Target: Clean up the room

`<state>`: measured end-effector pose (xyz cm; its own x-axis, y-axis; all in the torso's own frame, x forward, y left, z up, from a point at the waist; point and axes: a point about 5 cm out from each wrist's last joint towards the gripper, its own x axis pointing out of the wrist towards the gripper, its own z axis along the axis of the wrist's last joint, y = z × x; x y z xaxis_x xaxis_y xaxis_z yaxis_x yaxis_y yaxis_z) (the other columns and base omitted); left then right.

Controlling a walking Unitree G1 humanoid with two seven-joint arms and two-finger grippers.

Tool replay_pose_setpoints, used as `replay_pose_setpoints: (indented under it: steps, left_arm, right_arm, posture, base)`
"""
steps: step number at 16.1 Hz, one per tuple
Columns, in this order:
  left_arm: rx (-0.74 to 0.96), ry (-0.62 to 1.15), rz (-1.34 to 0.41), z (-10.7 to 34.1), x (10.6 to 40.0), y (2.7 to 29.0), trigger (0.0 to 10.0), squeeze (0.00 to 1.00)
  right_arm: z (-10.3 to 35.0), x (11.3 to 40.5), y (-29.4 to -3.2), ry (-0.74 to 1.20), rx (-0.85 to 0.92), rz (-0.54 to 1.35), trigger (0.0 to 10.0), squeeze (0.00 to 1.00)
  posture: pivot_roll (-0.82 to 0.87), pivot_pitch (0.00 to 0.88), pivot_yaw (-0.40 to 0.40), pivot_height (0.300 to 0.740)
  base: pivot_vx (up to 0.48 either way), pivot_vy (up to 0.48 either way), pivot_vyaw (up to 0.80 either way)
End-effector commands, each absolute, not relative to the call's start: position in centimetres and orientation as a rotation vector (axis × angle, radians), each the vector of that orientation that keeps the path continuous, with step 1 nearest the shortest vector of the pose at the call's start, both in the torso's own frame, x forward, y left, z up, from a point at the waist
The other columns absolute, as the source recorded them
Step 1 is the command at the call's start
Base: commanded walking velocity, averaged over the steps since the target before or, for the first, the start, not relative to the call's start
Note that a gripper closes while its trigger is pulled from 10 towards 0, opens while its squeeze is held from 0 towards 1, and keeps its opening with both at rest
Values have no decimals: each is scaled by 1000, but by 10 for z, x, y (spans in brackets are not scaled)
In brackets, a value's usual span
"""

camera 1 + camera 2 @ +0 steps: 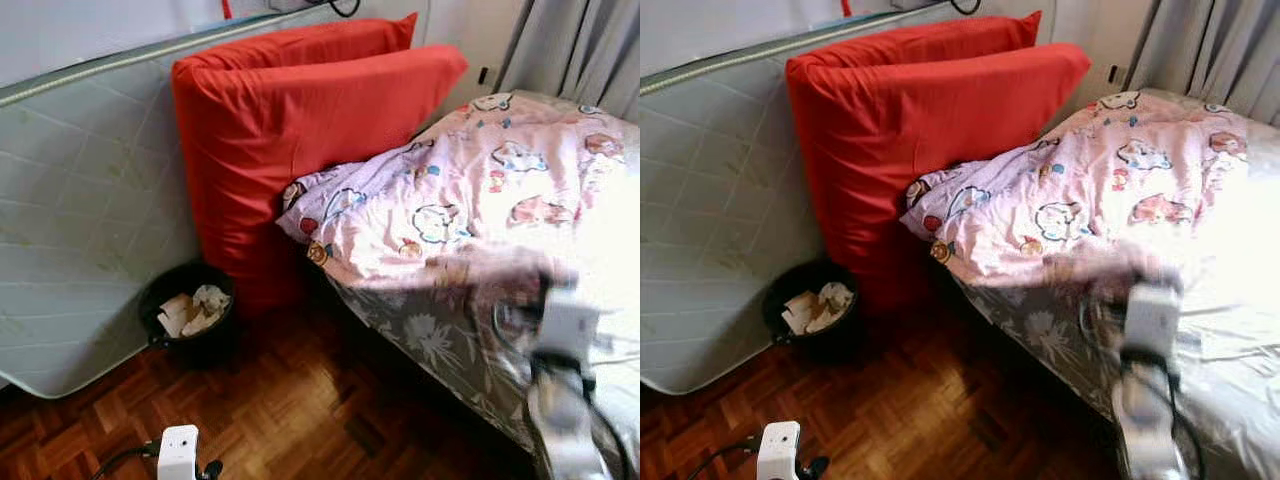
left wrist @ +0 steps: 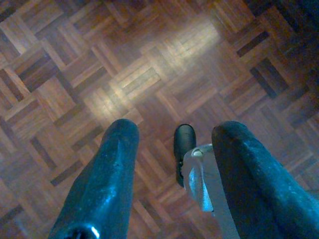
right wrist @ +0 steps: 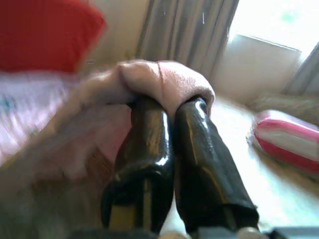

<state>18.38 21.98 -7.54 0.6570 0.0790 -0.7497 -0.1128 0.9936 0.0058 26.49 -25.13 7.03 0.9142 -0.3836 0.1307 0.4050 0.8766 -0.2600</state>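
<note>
Both right tool (image 3: 167, 107) fingers pinch the pink quilt (image 3: 164, 79).

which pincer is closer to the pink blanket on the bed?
Right. The right pincer is shut on a fold of the pink blanket over the bed. The left pincer hangs open above the parquet floor, away from it.

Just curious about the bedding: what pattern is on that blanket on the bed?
Pale pink blanket with small cartoon figures, clearest in the left eye view.
</note>
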Motion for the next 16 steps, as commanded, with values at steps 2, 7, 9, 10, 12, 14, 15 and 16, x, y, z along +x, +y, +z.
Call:
replay_pose_setpoints:
  steps: [2, 7, 9, 10, 12, 14, 15, 16]
  left_arm:
    - [-29, 868, 106, -77, 179, 221, 10000, 0]
    - [-23, 871, 93, -77, 180, 221, 10000, 0]
    - [-15, 872, 81, -77, 180, 221, 10000, 0]
    - [-14, 872, 80, -77, 180, 221, 10000, 0]
    - [-12, 872, 80, -77, 180, 221, 10000, 0]
    - [-11, 870, 82, -77, 180, 221, 10000, 0]
    - [-11, 870, 82, -77, 180, 221, 10000, 0]
    - [-11, 870, 83, -77, 180, 221, 10000, 0]
  right_arm:
    - [49, 251, -260, 36, -282, -463, 10000, 0]
    - [2, 227, -257, 312, -300, -404, 10000, 0]
    - [-12, 221, -248, 387, -279, -358, 10000, 0]
    - [-16, 219, -246, 411, -276, -341, 10000, 0]
    - [-28, 214, -239, 483, -288, -295, 10000, 0]
    - [-45, 204, -229, 611, -304, -216, 10000, 0]
    - [-47, 203, -229, 628, -312, -220, 10000, 0]
    - [-50, 199, -233, 663, -322, -248, 10000, 0]
  posture:
    - [48, 53, 3, 740]
    - [47, 49, 4, 740]
    - [44, 49, 4, 740]
    - [42, 50, 4, 740]
    - [50, 50, 2, 740]
    - [48, 52, 1, 740]
    - [48, 53, 1, 740]
    - [47, 52, 2, 740]
  base:
    - [0, 0, 0]
    - [0, 0, 0]
    - [0, 0, 0]
    - [0, 0, 0]
    - [0, 0, 0]
    - [0, 0, 0]
    - [0, 0, 0]
    - [0, 0, 0]
